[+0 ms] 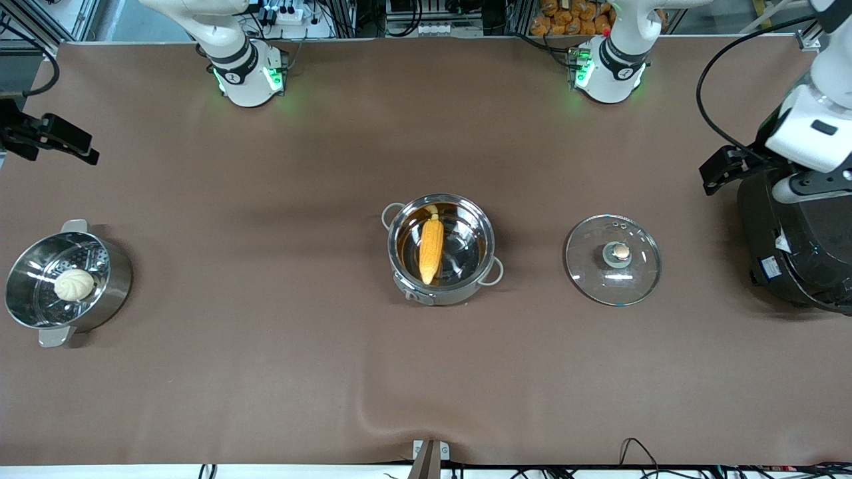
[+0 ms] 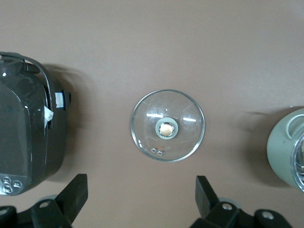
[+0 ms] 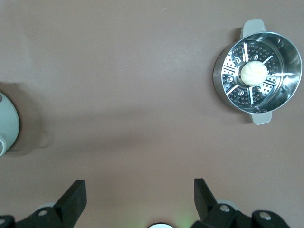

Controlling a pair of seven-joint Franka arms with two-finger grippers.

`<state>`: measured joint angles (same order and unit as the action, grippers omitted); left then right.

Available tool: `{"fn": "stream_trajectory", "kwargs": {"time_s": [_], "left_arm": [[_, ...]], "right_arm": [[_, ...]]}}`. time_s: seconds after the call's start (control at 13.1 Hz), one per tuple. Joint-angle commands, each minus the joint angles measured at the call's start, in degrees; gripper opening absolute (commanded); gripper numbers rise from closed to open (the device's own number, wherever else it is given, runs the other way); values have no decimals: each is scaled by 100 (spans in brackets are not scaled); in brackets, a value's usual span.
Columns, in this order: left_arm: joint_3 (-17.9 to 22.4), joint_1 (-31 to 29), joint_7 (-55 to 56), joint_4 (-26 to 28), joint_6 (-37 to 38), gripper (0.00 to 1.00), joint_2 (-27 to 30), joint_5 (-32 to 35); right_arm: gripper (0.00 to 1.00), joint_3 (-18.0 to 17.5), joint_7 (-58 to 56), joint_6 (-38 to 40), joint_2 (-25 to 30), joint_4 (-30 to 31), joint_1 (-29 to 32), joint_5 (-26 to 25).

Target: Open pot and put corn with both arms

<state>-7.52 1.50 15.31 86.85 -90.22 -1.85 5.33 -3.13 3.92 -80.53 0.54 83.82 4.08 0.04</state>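
Brown table (image 1: 266, 372) spans the whole scene, a shallow wrinkle in its cover at the edge nearest the front camera. Big black cooker (image 1: 799, 246) sits at the left arm's end. Steel pot with flat tab handles (image 1: 63, 283) sits at the right arm's end, perforated insert inside, white bun (image 1: 73, 285) resting on it. The pot (image 1: 442, 249) stands mid-table, uncovered, wire loop handles showing. Glass lid (image 1: 613, 260) lies flat on the table between pot and cooker, tan knob up, apart from both. Corn (image 1: 430, 249) lies inside the pot, pale stub toward the arm bases, tapered tip toward the front camera. Left gripper (image 1: 722, 169) hangs raised over the table just beside the cooker, fingers spread wide, nothing between them; its wrist view looks down on the lid. Right gripper (image 1: 63, 140) hangs over the right arm's end, fingers likewise wide apart, empty.
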Motion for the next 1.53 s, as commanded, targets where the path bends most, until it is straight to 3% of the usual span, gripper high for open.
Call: {"fn": "stream_trajectory", "kwargs": {"time_s": [0.0,0.15,0.61,1.45], "left_arm": [[118,-1,-246,-309,215,100,-150,-182],[390,95,-502,-301,215,100,-105,-479],[382,96,-564,-38,154,100,-1,-646],[400,96,-924,-160,162,100,-97,-560]], "right_arm": [[100,-65,56,-7,157,47,111,31],[100,-56,48,-42,157,47,119,31],[100,-38,56,-42,148,47,119,31],[100,-38,74,-183,157,82,128,119]]}}
